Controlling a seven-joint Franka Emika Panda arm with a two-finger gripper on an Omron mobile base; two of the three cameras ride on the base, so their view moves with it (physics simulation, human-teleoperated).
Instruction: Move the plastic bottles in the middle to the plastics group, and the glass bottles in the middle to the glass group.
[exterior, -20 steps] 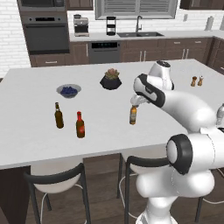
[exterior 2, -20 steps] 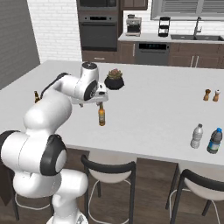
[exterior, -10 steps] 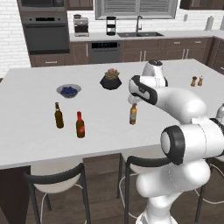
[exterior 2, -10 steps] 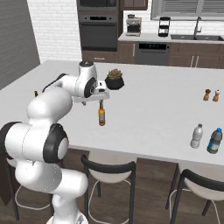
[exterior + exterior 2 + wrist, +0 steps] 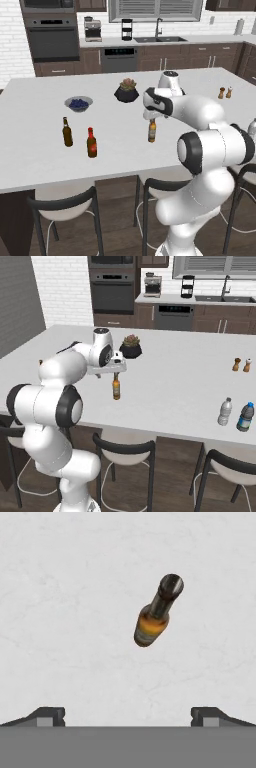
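The slim amber glass bottle (image 5: 152, 131) (image 5: 116, 388) stands upright mid-counter. My gripper (image 5: 150, 116) (image 5: 116, 370) hangs just above its cap, pointing down. In the hand view the bottle (image 5: 157, 612) is seen from above, ahead of the gripper (image 5: 127, 717), whose fingertips (image 5: 47, 716) stand wide apart and open with nothing between them. The glass group stands to the left: a dark brown bottle (image 5: 67, 132) and a red-necked bottle (image 5: 91, 143). At the counter's right front a whitish plastic bottle (image 5: 225, 411) and a blue-labelled plastic bottle (image 5: 245, 417) stand side by side.
A dark potted plant (image 5: 127, 91) (image 5: 131, 346) sits behind the amber bottle. A bowl (image 5: 78, 103) of dark fruit lies at the back left. Two small shakers (image 5: 241, 364) stand at the back right. Stools line the counter's front edge.
The arm's upper links have swung while the hand stays over the amber bottle. The jaws remain open and no bottle has moved.
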